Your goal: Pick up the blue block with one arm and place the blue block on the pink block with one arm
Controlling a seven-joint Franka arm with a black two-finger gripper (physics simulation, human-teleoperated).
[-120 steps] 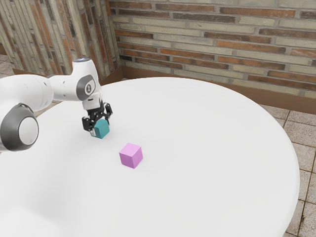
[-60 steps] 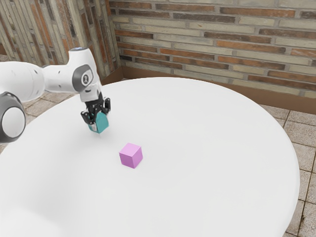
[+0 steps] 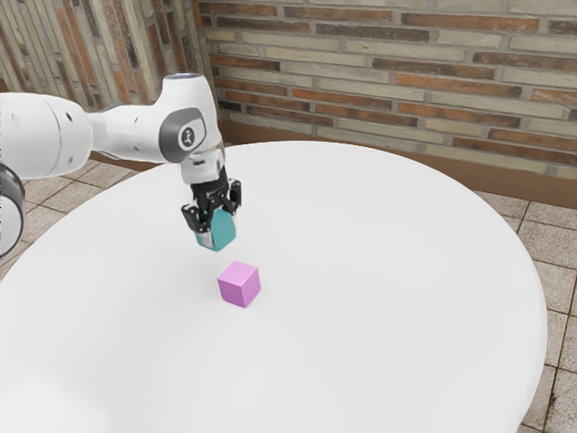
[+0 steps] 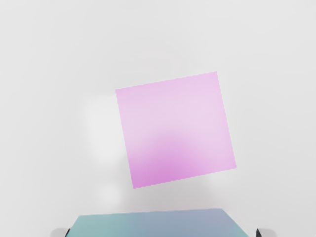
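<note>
Over the round white table [image 3: 388,298] the gripper [image 3: 216,229] pinches the blue block [image 3: 223,235] from two sides, lifted clear of the surface, slightly tilted, near the pink block [image 3: 239,284] but not touching it. It's a plain teal cube. One blue block, one pink.

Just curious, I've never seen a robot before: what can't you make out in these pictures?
- Wrist view: the lower edge cuts off the blue block.
- Exterior view: the gripper, shut on it, partly covers its sides.
- Exterior view: the left edge cuts off the base of the arm.
</note>
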